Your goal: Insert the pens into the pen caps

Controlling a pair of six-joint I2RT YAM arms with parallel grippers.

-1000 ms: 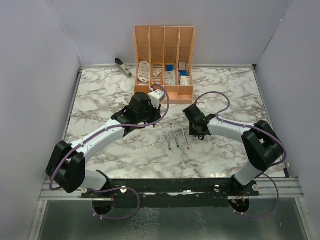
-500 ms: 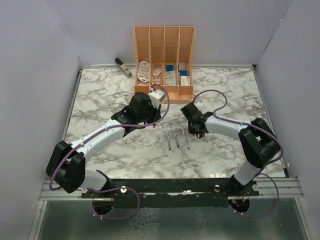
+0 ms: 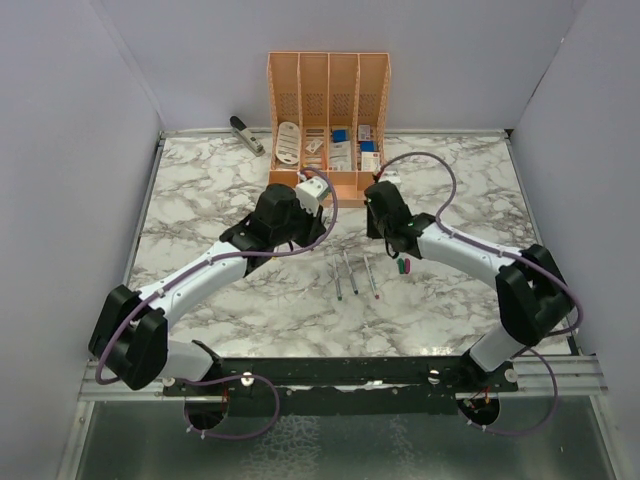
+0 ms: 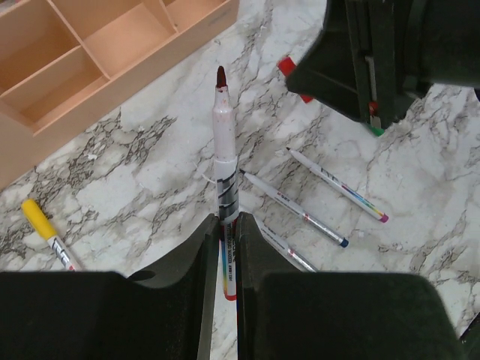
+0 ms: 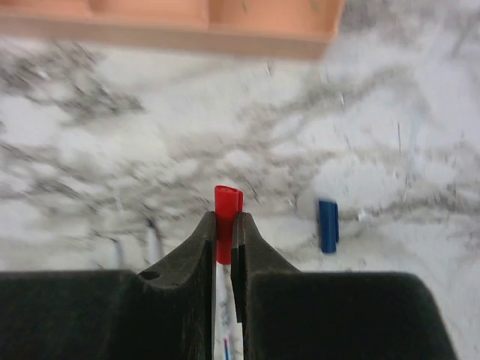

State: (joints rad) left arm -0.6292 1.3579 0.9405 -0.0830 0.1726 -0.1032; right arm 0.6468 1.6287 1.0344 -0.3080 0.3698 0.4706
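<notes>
The left gripper is clamped on a thin grey-white pen with a bare dark-red tip. The pen's long axis runs straight out from the gripper, tip toward the orange organizer, above the bench. The right gripper pinches a stubby red cap near that tip, while a blue cap lies on the marble.

Four pens on table, before organizer
</notes>
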